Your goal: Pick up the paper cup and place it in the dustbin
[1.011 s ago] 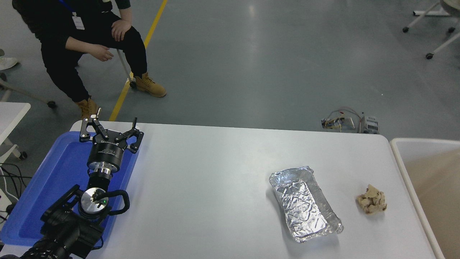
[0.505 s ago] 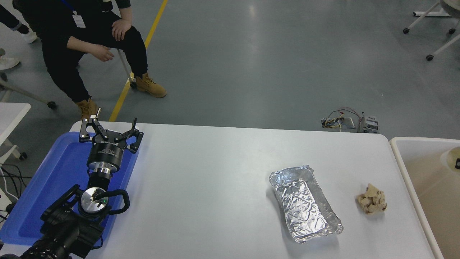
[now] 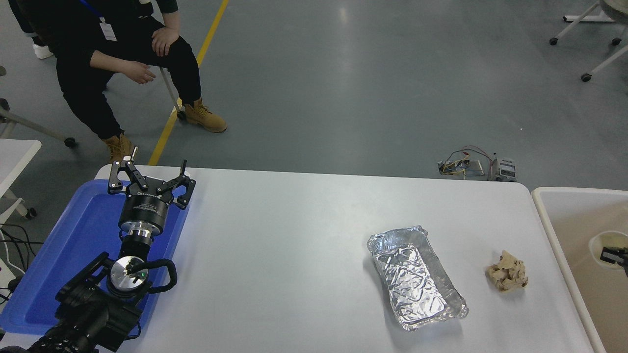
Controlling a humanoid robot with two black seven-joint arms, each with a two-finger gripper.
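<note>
The paper cup (image 3: 607, 241), white with a pale inside, is at the far right edge, over the beige inside of the dustbin (image 3: 574, 190). Only the black fingertips of my right gripper (image 3: 616, 256) show, at the picture's right edge, gripping the cup's rim. The rest of the right arm is out of view. My left gripper (image 3: 153, 172) is open and empty, parked over the blue tray (image 3: 73, 245) at the lower left.
A silver foil tray (image 3: 414, 277) lies right of the table's middle. A crumpled tan paper wad (image 3: 508, 270) lies between it and the dustbin. A person sits on a chair beyond the table's far left corner. Wired parts lie on the floor.
The cup and the right gripper's fingertips have come into view over the dustbin and moved down and left. The left arm has not moved.
</note>
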